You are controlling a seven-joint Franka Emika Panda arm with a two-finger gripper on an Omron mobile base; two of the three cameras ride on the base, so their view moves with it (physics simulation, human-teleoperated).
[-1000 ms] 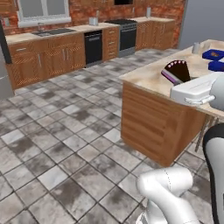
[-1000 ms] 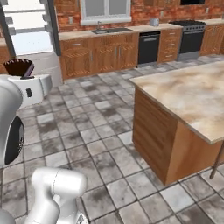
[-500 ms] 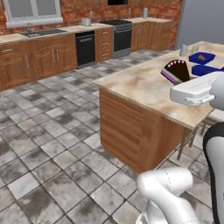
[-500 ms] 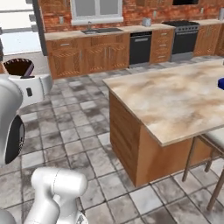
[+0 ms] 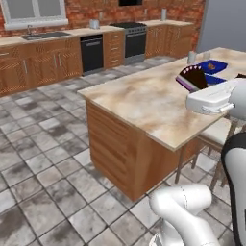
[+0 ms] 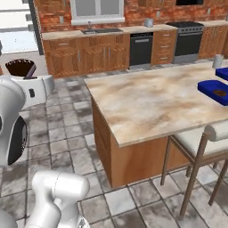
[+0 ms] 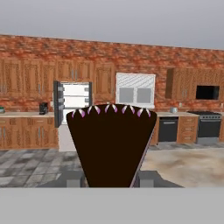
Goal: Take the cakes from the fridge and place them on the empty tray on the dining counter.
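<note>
My gripper (image 7: pixel 111 177) is shut on the dark chocolate cake slice (image 7: pixel 111 144), a brown wedge with small white-pink dabs along its top edge. From the left base the slice (image 5: pixel 191 77) rides above the white hand (image 5: pixel 211 98), over the right part of the dining counter (image 5: pixel 139 103). Seen from the right base, the same slice (image 6: pixel 21 68) sits on the hand at far left, away from the counter's beige top (image 6: pixel 160 100). The fridge (image 7: pixel 73 99) stands open at the far wall, its lit shelves (image 6: pixel 15 31) showing. The rainbow slice is out of view; a bit of the brown tray shows at the right edge of the left base view.
Two bright blue trays (image 5: pixel 214 66) lie at the counter's far right; one (image 6: pixel 216 89) holds a brown donut. A grey cup (image 6: pixel 217 61) stands behind them. A stool (image 6: pixel 209 133) is tucked under the near edge. Wall cabinets, a dishwasher (image 6: pixel 141 48) and a stove line the back.
The base has driven and turned, so the dining counter now lies closer and further across both base views. The slice stays in the shut gripper.
</note>
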